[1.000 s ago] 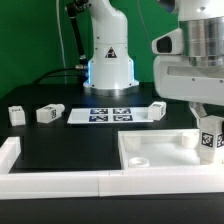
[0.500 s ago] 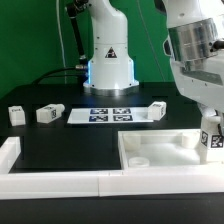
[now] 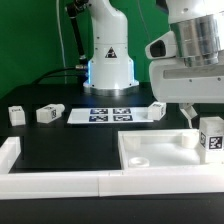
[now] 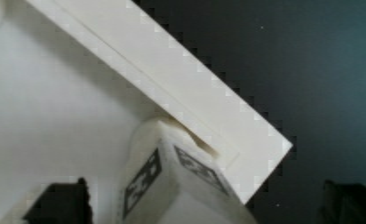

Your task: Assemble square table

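Note:
The white square table top (image 3: 160, 156) lies tray-like at the exterior view's right front, and it fills much of the wrist view (image 4: 55, 110). One white tagged leg (image 3: 211, 138) stands upright at its near right corner and shows in the wrist view (image 4: 180, 175). My gripper (image 3: 205, 118) hangs right over this leg. In the wrist view the gripper (image 4: 201, 200) is open, with a gap between each dark finger (image 4: 64, 202) and the leg. Three more legs lie loose on the black table: two at the left (image 3: 14, 114) (image 3: 50, 113) and one near the middle (image 3: 158, 109).
The marker board (image 3: 100, 115) lies flat in front of the robot base (image 3: 108, 68). Long white border bars run along the front (image 3: 70, 181) and the left front corner (image 3: 8, 152). A green wall stands behind.
The hand has turned about its vertical axis above the leg, and a finger now shows apart from the leg. The leg stays at the top's corner. The loose legs have not moved.

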